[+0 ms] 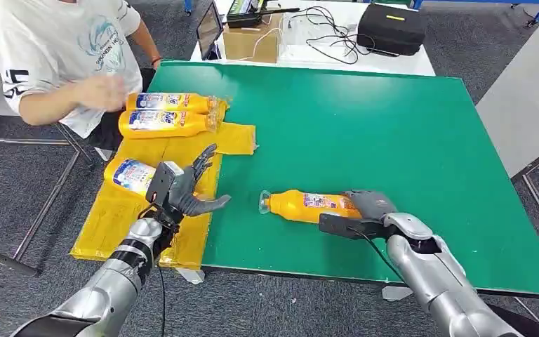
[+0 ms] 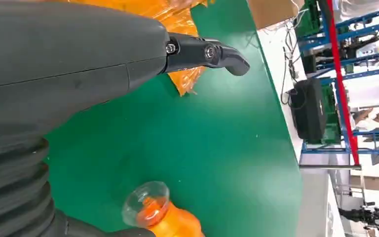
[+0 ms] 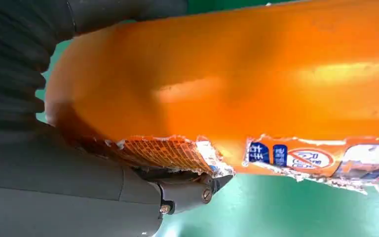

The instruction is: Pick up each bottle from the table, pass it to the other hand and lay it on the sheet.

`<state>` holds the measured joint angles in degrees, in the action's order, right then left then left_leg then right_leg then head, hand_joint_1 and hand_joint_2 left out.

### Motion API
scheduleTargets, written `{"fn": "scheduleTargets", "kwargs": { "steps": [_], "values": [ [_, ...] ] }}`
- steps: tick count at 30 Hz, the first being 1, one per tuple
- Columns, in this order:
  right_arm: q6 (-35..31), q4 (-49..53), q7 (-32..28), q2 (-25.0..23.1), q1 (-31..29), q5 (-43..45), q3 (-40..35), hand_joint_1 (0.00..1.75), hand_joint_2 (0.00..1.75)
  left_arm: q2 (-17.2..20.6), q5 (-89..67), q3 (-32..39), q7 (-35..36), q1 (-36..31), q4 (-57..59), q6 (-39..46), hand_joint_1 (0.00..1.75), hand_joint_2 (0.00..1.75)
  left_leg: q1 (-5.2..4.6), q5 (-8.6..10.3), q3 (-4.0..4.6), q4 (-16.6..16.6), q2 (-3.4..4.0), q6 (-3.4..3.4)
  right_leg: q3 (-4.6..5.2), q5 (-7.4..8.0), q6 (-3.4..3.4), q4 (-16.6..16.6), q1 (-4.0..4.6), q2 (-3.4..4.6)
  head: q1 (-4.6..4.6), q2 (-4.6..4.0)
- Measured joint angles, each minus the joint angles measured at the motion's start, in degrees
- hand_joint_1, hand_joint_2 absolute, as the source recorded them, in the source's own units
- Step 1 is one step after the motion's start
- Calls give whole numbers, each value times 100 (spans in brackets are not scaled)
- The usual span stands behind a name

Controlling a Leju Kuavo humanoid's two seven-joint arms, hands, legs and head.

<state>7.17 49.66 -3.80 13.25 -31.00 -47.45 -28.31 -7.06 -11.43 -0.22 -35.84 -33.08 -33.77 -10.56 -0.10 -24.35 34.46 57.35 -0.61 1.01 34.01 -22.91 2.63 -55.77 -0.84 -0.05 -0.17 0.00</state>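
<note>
- right hand [image 1: 367, 208] has its fingers wrapped around the base end of the orange bottle [image 1: 309, 206], which lies on its side on the green table [image 1: 365, 119] with its clear cap pointing toward 9 o'clock in the head view
- up close in the right wrist view, the same bottle [image 3: 256, 79] sits against the palm, with a dark fingertip [image 3: 197, 190] curled under it just by the torn label; can't really tell if the bottle is lifted or resting on the green, it's too close to judge
- left hand [image 1: 186, 188] is holding nothing, fingers spread apart and thumb sticking out toward 3 o'clock, hovering over the edge of the yellow sheet [image 1: 112, 217]
- the left wrist view shows one dark finger [image 2: 212, 53] stretched out over the green, and the bottle's clear cap [image 2: 146, 202] poking in near the edge of the frame
- just at 9 o'clock from the left hand, a third bottle [image 1: 132, 174] lies on the sheet, partly hidden by the hand
- further toward 12 o'clock on the sheet, two more orange bottles lie side by side, touching: far one [image 1: 172, 102], near one [image 1: 165, 123]
- a person in a white t-shirt [image 1: 49, 42] sits at about 11 o'clock, with a blurry hand [image 1: 102, 91] right next to those two bottles
- at 12 o'clock past the green there's a white table with a cardboard box [image 1: 251, 42], cables and a black case [image 1: 391, 28]
</note>
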Motion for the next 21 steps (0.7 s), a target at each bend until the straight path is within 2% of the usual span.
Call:
{"fn": "scheduleTargets", "kwargs": {
  "steps": [7, 12, 15, 18, 21],
  "values": [
    [79, -295, -133, 35, -190, 367, -153, 175, 175, -11, -124, 0, 267, -115, 203, 216, 0, 175, 0, 0, -1, 0, 1, 0, 0, 0, 0, 0, 0, 0, 2, 2],
    [-465, -374, -234, -74, -165, 740, -171, 175, 175, -13, -124, 0, 323, -161, 275, 383, 0, 175, 0, 0, -1, 0, 4, 0, 0, 0, 0, 0, 1, 1, 2, 0],
    [-1260, -360, -372, -306, 13, 1038, -22, 175, 175, -31, -56, 0, 328, -164, 278, 533, 0, 175, 1, 0, 2, 0, 2, 0, 1, 1, 1, -3, 2, 1, 4, 0],
    [-2282, -220, -607, -792, 225, 1395, 311, 175, 175, -116, 75, 2, 383, -186, 275, 684, 0, 175, 3, 0, 3, -1, 11, -1, 7, 0, 0, -4, 4, 3, -2, 2],
    [-2735, -78, -1065, -1358, 428, 2012, 676, 175, 175, -238, 193, 0, 498, -219, 260, 774, 0, 175, 7, 0, 5, -2, 6, -1, 10, -1, -1, -4, 6, 2, 0, 0]
  ]
}}
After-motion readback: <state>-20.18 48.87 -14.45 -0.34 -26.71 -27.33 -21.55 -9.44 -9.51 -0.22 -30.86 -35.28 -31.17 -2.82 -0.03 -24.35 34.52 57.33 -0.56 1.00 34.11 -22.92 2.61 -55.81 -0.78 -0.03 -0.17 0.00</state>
